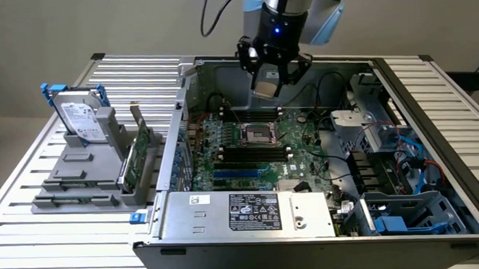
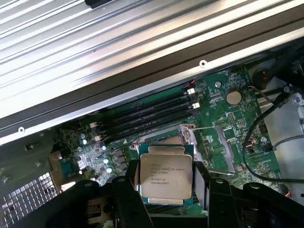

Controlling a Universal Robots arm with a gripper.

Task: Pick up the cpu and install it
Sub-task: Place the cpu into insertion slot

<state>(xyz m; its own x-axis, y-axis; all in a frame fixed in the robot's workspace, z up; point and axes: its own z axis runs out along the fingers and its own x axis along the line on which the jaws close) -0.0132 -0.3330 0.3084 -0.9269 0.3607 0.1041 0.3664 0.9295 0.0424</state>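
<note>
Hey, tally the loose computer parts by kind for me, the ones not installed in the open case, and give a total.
cpu: 1, held in the gripper
hard drive: 1, on the grey stand
green circuit card: 1, upright on the same stand
Total: 3

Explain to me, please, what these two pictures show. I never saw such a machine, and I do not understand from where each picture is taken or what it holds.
The machine is a robot arm ending in a gripper, a two-fingered clamp. One picture comes from a camera standing off the arm. It sees the slatted table and an open computer case. The other comes from a camera on the arm's wrist, looking past the dark fingers. The gripper holds the cpu, a small square chip, above the motherboard. Beside the case, a grey holder carries a hard drive and a green circuit card.
</note>
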